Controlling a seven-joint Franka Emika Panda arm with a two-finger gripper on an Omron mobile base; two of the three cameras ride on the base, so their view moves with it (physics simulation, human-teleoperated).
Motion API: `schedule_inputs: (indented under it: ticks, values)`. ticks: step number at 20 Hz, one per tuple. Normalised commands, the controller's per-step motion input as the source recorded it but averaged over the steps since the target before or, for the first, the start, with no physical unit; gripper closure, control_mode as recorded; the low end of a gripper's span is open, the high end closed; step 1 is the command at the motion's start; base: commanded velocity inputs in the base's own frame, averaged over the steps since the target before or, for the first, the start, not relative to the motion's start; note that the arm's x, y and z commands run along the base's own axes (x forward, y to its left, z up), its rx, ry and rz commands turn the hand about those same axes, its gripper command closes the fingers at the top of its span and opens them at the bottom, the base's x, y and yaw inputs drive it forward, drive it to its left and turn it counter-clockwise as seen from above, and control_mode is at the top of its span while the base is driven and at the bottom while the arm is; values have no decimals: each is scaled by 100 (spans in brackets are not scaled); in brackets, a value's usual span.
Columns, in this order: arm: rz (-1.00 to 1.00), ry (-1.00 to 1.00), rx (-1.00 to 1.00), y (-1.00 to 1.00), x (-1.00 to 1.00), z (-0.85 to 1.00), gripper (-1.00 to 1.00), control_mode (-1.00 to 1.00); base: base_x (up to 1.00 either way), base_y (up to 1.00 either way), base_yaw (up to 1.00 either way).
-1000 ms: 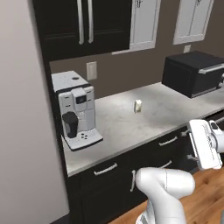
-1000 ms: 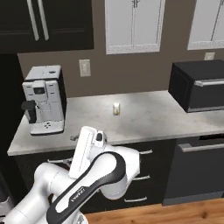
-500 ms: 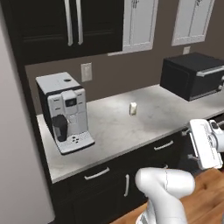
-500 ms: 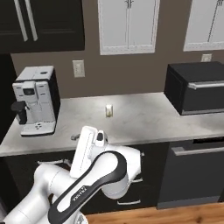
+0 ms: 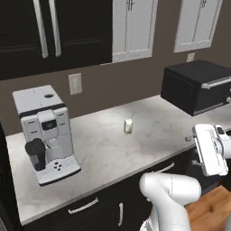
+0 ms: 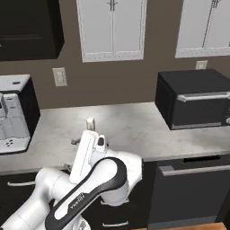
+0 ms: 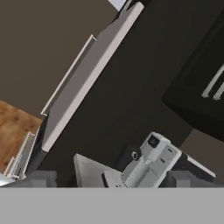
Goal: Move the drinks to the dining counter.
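The Panda arm is folded up tight in front of the marbled worktop (image 5: 149, 135), elbow low by the dark drawer fronts, with the flat white wrist link tipped up and leaning over the front edge of the counter. In the left base view that link pokes up just below the black microwave (image 5: 198, 85), and in the right base view it rises right in front of the drink carton.

The gripper (image 7: 109, 178) shows as 2 small dark finger tips, one near each bottom corner of the hand view, so the jaws sit wide apart with nothing between them and nothing touching them. The hand camera is rolled way over: past the tips sits the coffee machine (image 7: 151, 164), tilted, with a slanted grey slab and wood floor off to the side.

As for the drinks, the only one to be seen is the small whitish carton (image 5: 128, 127), standing upright on the marbled worktop, well apart from the coffee machine (image 5: 44, 133) and roughly between it and the microwave, nearer the back wall than the front edge. It sits just beyond the arm's wrist link in the right base view (image 6: 90, 123).
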Motion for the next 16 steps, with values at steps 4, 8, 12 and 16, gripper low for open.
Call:
schedule_inputs:
  ticks: [4,8,12,16]
  values:
    - [0,0,0,0,0,0,-100,100,58,-67,0]
    - [0,0,0,0,0,0,-100,100,53,-3,0]
    - [0,0,0,0,0,0,-100,100,49,52,7]
    - [0,0,0,0,0,0,-100,100,28,82,13]
